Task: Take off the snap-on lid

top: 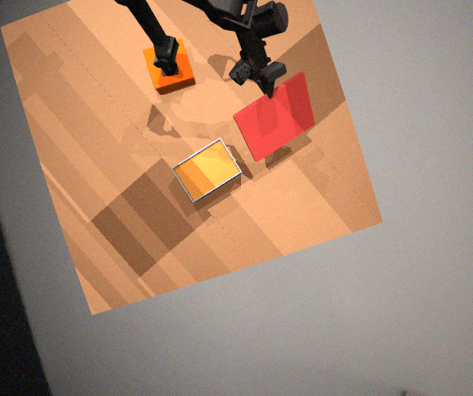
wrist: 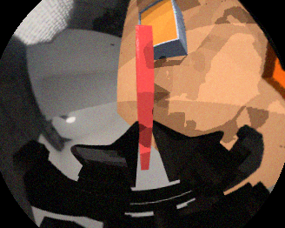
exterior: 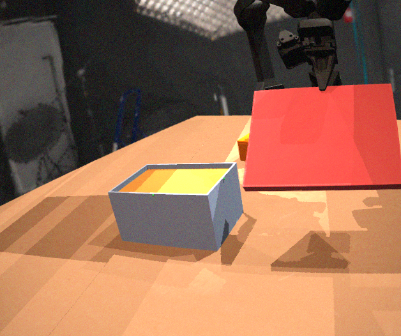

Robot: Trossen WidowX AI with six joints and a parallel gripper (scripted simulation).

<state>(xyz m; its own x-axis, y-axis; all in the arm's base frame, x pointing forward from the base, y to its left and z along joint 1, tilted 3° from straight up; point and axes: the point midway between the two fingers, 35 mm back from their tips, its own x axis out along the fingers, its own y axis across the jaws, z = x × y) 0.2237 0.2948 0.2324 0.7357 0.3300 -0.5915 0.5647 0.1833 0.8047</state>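
A square tan wooden table top (top: 271,221), crossed by bands of shadow, carries everything. The black six-joint arm (top: 251,38) reaches in from the far edge, and its foot stands on a small orange square base block (top: 187,70) near that edge.

The flat red rectangular lid (exterior: 324,144) hangs in the air, tilted, with its upper edge pinched and its lower edge down toward the table; its shadow lies on the wood beneath it. From above, the lid (top: 275,117) is beside the box, off to one side and apart from it, no part of it over the opening. The wrist view shows the lid (wrist: 145,96) edge-on as a thin red strip running up from between the fingers.

The grey-blue rectangular storage box (exterior: 175,218) sits on the table near its middle, open at the top, with a yellow-orange inside (top: 207,169).

The black parallel-jaw gripper (exterior: 323,86) points downward and is clamped on the lid's upper edge, near that edge's middle.
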